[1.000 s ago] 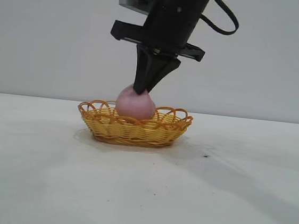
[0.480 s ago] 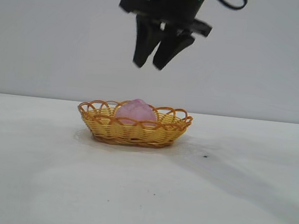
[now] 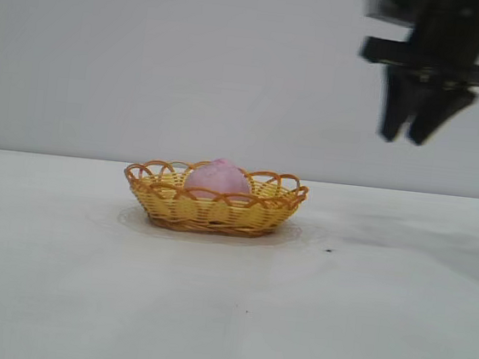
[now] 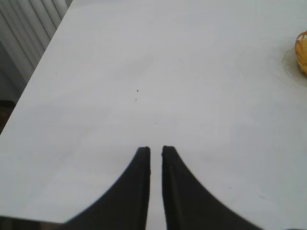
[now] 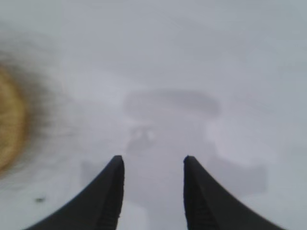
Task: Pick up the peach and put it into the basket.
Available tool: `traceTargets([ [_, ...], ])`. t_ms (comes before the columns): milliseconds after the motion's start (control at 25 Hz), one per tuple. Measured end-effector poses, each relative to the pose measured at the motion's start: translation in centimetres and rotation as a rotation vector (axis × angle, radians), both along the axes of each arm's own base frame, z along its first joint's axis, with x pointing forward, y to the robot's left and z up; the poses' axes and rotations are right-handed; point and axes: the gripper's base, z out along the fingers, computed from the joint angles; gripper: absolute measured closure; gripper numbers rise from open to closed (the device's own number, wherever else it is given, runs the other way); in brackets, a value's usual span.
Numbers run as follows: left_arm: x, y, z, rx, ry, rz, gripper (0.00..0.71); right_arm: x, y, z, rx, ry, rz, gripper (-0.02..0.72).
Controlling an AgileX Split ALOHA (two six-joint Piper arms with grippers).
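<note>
The peach sits inside the basket now, and nothing is touching it. A moment ago my right gripper was right on top of the peach, with its fingers around the pointed tip. Then it let go and went up. Now it has swung away and hangs high in the air, off toward the right side of the tabletop, well apart from the basket.

Its fingers stand partly open, with a clear gap between them, and they hold nothing. In the right wrist view I see only bare table between the two fingers, and the basket is just a yellow blur at the edge.

The basket stands near the middle of the tabletop, toward the back edge. The peach rests low in it, with its pink top peeking above the looped rim. It looks settled and not about to roll out.

My left gripper is parked over the bare table, far from the basket. Its fingers are nearly closed, with only a thin slit between them, and it holds nothing.

I think the job is done. The peach is where it belongs, and all that is left is to bring the right arm back to rest.
</note>
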Motion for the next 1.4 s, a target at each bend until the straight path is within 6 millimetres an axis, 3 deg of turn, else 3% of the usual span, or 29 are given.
traceTargets([
  [160, 0.0, 0.0, 0.0, 0.000, 0.000, 0.000, 0.651, -5.8, -0.5, 1.8, 0.004, -0.138, -0.041, 0.415],
  [400, 0.0, 0.0, 0.0, 0.000, 0.000, 0.000, 0.651, -14.7, -1.0, 7.5, 0.011, -0.403, -0.020, 0.415],
  [520, 0.0, 0.0, 0.0, 0.000, 0.000, 0.000, 0.651, -18.9, -1.1, 8.6, 0.016, -0.465, 0.012, 0.415],
  [800, 0.0, 0.0, 0.0, 0.000, 0.000, 0.000, 0.651, -25.8, -1.0, 8.7, 0.080, -0.431, 0.029, 0.415],
  [1040, 0.0, 0.0, 0.0, 0.000, 0.000, 0.000, 0.651, -30.4, -1.7, 6.6, 0.058, -0.340, -0.029, 0.415],
  [1240, 0.0, 0.0, 0.0, 0.000, 0.000, 0.000, 0.651, -34.9, -2.7, 5.4, -0.008, -0.394, -0.071, 0.415],
  [1400, 0.0, 0.0, 0.0, 0.000, -0.002, 0.000, 0.651, -36.6, -3.1, 5.0, -0.013, -0.468, -0.106, 0.415],
])
